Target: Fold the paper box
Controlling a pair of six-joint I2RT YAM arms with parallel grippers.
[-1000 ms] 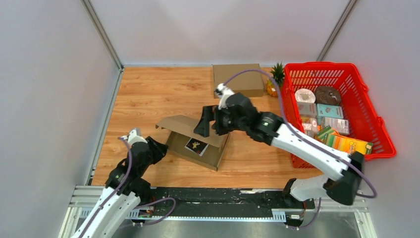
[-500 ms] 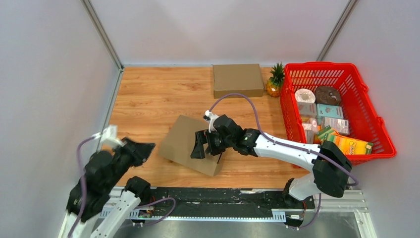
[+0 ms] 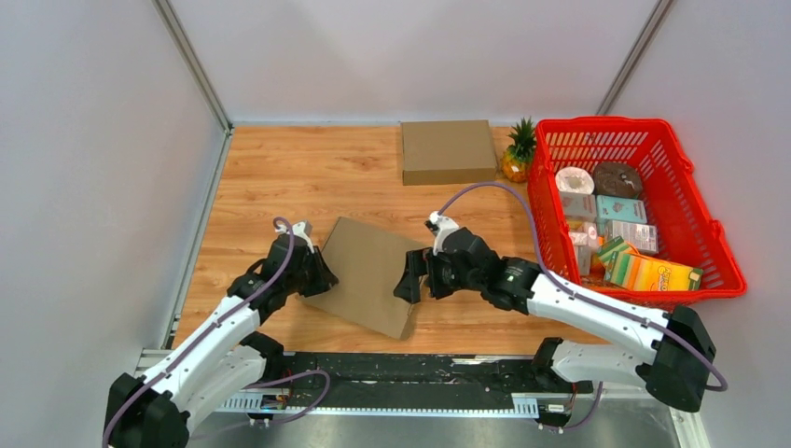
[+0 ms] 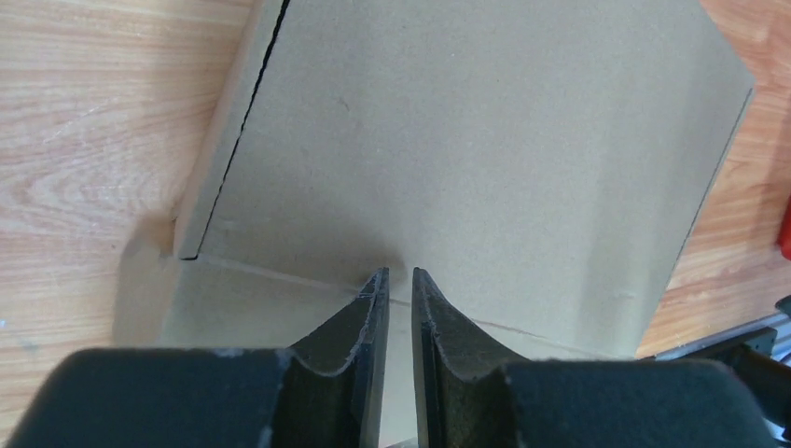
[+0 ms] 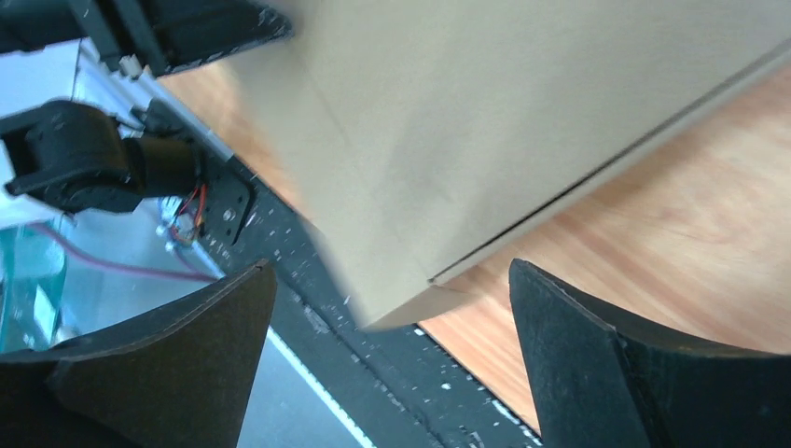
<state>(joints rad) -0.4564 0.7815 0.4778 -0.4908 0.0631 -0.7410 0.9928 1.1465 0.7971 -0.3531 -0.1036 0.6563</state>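
Near-centre of wooden worktop [image 3: 280, 177]: flat brown cardboard box [image 3: 366, 273], lid down. At its L edge, left gripper [image 3: 315, 273], jaws clenched, empty; at R edge, right gripper [image 3: 417, 276], jaws released. Step: closing lid. Next, prob.: press down, tuck flap.

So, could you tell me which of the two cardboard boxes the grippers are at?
The near box, lying skewed between the left gripper and right gripper; the far box sits beside the pineapple, away from both arms.
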